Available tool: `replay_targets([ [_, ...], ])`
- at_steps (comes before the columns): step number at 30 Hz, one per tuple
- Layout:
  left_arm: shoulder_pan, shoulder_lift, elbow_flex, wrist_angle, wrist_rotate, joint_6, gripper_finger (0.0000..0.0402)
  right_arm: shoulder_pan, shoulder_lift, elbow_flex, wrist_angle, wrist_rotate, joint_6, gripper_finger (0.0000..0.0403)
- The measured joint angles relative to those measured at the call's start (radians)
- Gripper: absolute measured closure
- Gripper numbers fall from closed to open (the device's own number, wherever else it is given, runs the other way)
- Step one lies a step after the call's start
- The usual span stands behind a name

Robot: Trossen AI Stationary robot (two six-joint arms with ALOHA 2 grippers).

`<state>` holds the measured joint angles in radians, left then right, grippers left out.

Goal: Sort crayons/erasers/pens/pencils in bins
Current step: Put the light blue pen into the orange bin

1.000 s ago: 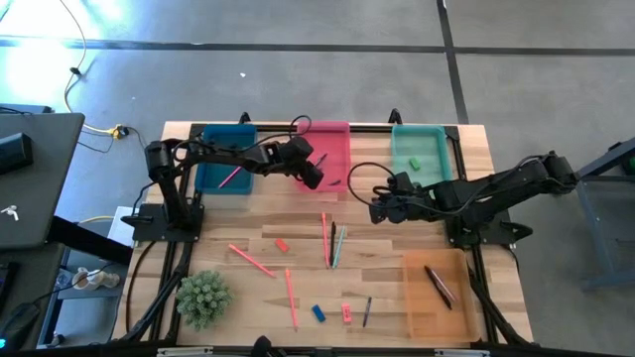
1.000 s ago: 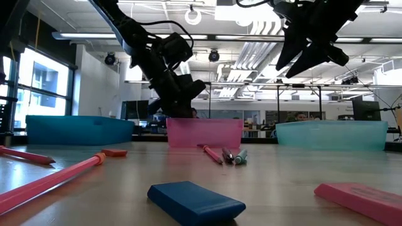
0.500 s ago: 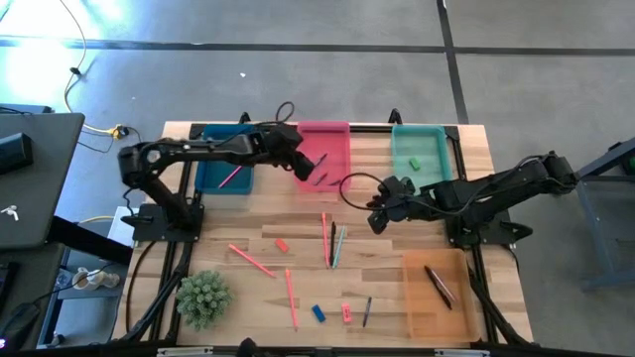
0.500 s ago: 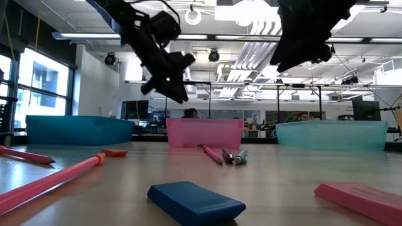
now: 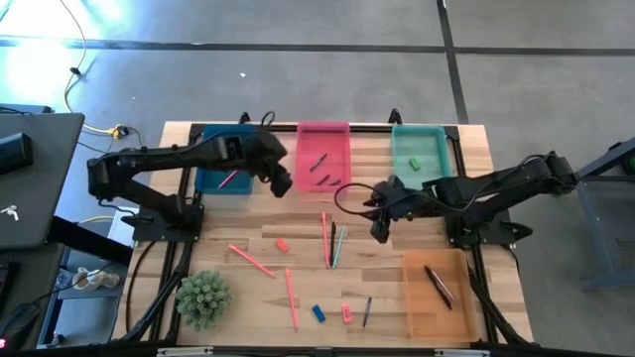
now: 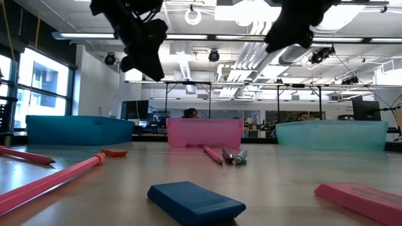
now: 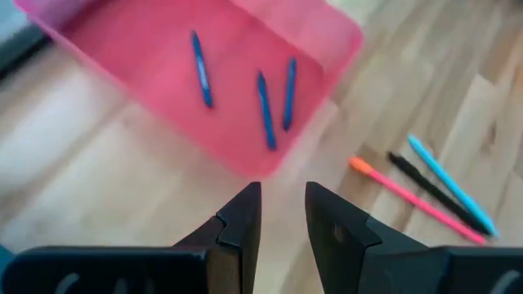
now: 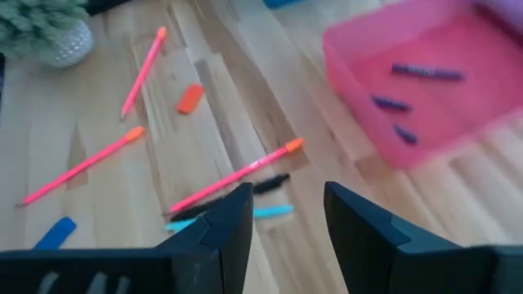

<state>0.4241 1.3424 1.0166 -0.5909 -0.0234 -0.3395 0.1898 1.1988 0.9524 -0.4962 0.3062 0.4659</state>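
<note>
My left gripper [image 5: 281, 183] hangs open and empty above the table, just near-left of the pink bin [image 5: 324, 139]; its fingers [image 7: 282, 192] have nothing between them. The pink bin holds three dark blue sticks [image 7: 265, 110]. My right gripper [image 5: 381, 228] hovers open and empty right of three sticks [image 5: 331, 243] lying side by side mid-table: pink, black, light blue. Pink pencils [image 5: 251, 260] [image 5: 291, 297] lie flat. A red eraser [image 5: 282, 244], a blue eraser [image 5: 317, 312] and a pink eraser [image 5: 346, 313] rest on the wood.
A dark blue bin [image 5: 226, 174] with a pink stick stands far left, a teal bin [image 5: 417, 134] with a green piece far right, and an orange bin [image 5: 434, 307] with dark sticks near right. A potted plant [image 5: 203, 297] sits near left; a dark pen [image 5: 366, 310] lies beside the pink eraser.
My left gripper has risen and drawn back from over the pink bin toward the table's left and near side. My right gripper has rolled about its own axis and shifted slightly toward the near edge. Nothing on the table has moved.
</note>
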Motion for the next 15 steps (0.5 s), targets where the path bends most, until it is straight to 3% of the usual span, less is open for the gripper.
replay_targets([
  [7,-0.107,-0.009,-0.131,0.048,0.018,-0.113,0.0314,-0.030,0.001,0.057,-0.023,-0.062,-0.125,0.0258],
  [15,-0.153,-0.009,-0.155,0.036,-0.013,-0.148,0.0314,-0.062,0.046,0.143,-0.084,-0.119,-0.244,0.0258],
])
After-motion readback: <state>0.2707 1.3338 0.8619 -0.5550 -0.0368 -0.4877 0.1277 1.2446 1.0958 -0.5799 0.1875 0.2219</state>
